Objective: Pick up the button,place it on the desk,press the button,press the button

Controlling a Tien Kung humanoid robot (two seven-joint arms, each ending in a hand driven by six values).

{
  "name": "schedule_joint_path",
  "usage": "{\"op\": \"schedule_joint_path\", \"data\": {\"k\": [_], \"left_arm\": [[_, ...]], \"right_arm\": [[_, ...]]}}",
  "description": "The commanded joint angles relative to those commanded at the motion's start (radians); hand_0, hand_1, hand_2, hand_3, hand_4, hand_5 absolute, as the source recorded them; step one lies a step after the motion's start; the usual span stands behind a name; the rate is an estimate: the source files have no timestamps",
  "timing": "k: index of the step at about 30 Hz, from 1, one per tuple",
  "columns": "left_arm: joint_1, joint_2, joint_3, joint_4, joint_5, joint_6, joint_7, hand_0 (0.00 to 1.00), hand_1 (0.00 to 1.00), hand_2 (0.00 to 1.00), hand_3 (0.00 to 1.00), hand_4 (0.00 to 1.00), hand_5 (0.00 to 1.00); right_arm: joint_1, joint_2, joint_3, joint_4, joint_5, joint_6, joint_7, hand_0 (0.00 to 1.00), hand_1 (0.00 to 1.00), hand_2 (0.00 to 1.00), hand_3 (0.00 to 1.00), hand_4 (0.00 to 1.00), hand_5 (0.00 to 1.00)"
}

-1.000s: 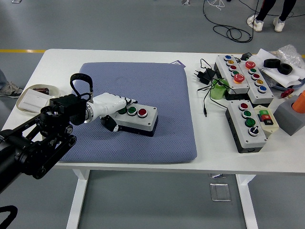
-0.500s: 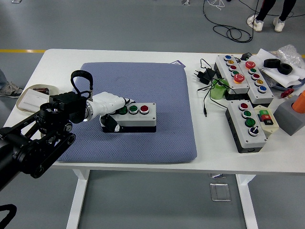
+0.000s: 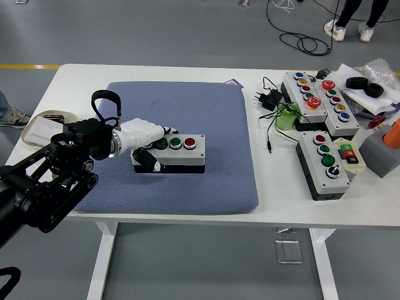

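Since the earlier frame, our left hand (image 3: 142,136) has swung the button box (image 3: 172,153) round so its long side now runs nearly parallel to the table's near edge, and box and hand both sit a little farther from us on the blue mat (image 3: 206,125).

At nine o'clock, near the table's (image 3: 156,72) left edge, lies a shallow beige tray (image 3: 39,128) with a white card in it; we cannot read any writing there. Our left arm reaches in from seven o'clock, and its white fingers are curled over the box's left end, with the dark thumb against the front face, gripping it. The box rests on the mat at about the middle of it, showing two green buttons and one red button (image 3: 190,142) on top. We see no label on it.

At two o'clock a black plug adapter (image 3: 267,99) and its cable lie on the bare table beside a green object (image 3: 286,119). Past it, two long control boxes (image 3: 319,100) with red, blue, yellow and green buttons sit side by side. At three o'clock stands a shorter control box (image 3: 325,164), with a small red-and-green switch block touching its right side; any lettering is too small to read.
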Motion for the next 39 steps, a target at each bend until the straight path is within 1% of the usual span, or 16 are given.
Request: {"op": "schedule_joint_path", "data": {"k": [7,8,10,12,13,14,16,17,19,20,23,25,26,31,32,39], "left_arm": [[0.003,0.006,-0.014,-0.036,0.000,-0.026,0.010,0.796,0.907,0.998,0.998,0.998,0.850],[0.005,0.006,-0.019,-0.042,0.000,-0.030,0.011,0.870,0.959,0.998,0.998,0.998,0.900],[0.006,0.009,-0.035,-0.062,0.000,-0.023,0.018,0.870,0.959,0.998,0.998,0.998,0.900],[0.008,0.011,-0.054,-0.096,0.000,-0.001,0.030,0.870,0.959,0.998,0.998,0.998,0.900],[0.009,0.015,-0.059,-0.121,0.000,0.033,0.043,0.870,0.959,0.998,0.998,0.998,0.900],[0.010,0.016,-0.061,-0.133,0.000,0.064,0.048,0.765,0.870,0.967,0.998,0.998,0.920],[0.012,0.019,-0.066,-0.155,0.000,0.098,0.049,0.765,0.870,0.967,0.998,0.998,0.920],[0.013,0.021,-0.070,-0.185,0.000,0.136,0.048,0.765,0.870,0.967,0.998,0.998,0.920],[0.013,0.025,-0.074,-0.225,0.000,0.173,0.058,0.765,0.870,0.967,0.998,0.998,0.920],[0.014,0.028,-0.075,-0.241,0.000,0.192,0.072,0.337,0.357,0.383,0.919,0.864,0.998],[0.020,0.032,-0.079,-0.277,0.000,0.257,0.109,0.337,0.357,0.383,0.919,0.864,0.998],[0.024,0.038,-0.076,-0.303,0.000,0.265,0.122,0.337,0.357,0.383,0.919,0.864,0.998],[0.025,0.039,-0.075,-0.307,0.000,0.265,0.124,0.013,0.002,0.071,0.760,0.817,0.998],[0.036,0.047,-0.057,-0.319,-0.031,0.201,0.156,0.013,0.002,0.071,0.760,0.817,0.998],[0.038,0.048,-0.053,-0.316,-0.047,0.183,0.158,0.002,0.002,0.012,0.733,0.796,0.998],[0.046,0.054,-0.032,-0.316,-0.081,0.132,0.159,0.002,0.002,0.008,0.724,0.778,0.998]], "right_arm": [[0.001,0.001,0.003,0.000,-0.002,0.000,-0.001,0.641,0.447,0.615,0.561,0.316,0.217],[0.001,0.001,0.003,0.000,-0.002,0.000,-0.001,0.641,0.450,0.615,0.561,0.316,0.215],[0.001,0.001,0.004,0.000,-0.003,0.000,-0.001,0.641,0.450,0.615,0.561,0.316,0.215],[0.001,0.001,0.005,0.000,-0.004,0.000,-0.001,0.641,0.450,0.615,0.561,0.316,0.215],[0.001,0.001,0.006,0.000,-0.005,0.000,-0.001,0.641,0.450,0.615,0.561,0.316,0.215],[0.001,0.001,0.006,0.000,-0.005,0.000,-0.001,0.641,0.450,0.616,0.561,0.316,0.215],[0.000,0.001,0.006,0.000,-0.005,0.001,-0.001,0.641,0.450,0.616,0.561,0.316,0.215],[0.000,0.001,0.006,0.000,-0.005,0.001,-0.002,0.641,0.450,0.616,0.561,0.316,0.215],[0.000,0.001,0.005,0.000,-0.006,0.002,-0.002,0.641,0.450,0.616,0.561,0.316,0.215],[0.000,0.000,0.004,0.000,-0.006,0.002,-0.002,0.641,0.448,0.615,0.561,0.315,0.214],[-0.002,0.000,0.003,0.000,-0.003,0.001,-0.002,0.641,0.448,0.615,0.561,0.315,0.214],[-0.003,0.000,0.004,0.000,-0.004,0.001,-0.002,0.641,0.448,0.615,0.561,0.315,0.214],[-0.003,0.000,0.004,0.000,-0.004,0.001,-0.002,0.640,0.449,0.615,0.561,0.316,0.214],[-0.006,0.001,0.008,0.000,-0.008,0.001,-0.003,0.640,0.449,0.615,0.561,0.316,0.214],[-0.006,0.001,0.009,0.000,-0.008,0.001,-0.003,0.642,0.448,0.616,0.561,0.315,0.214],[-0.009,0.001,0.009,0.000,-0.009,0.001,-0.004,0.642,0.450,0.616,0.561,0.315,0.214]]}}
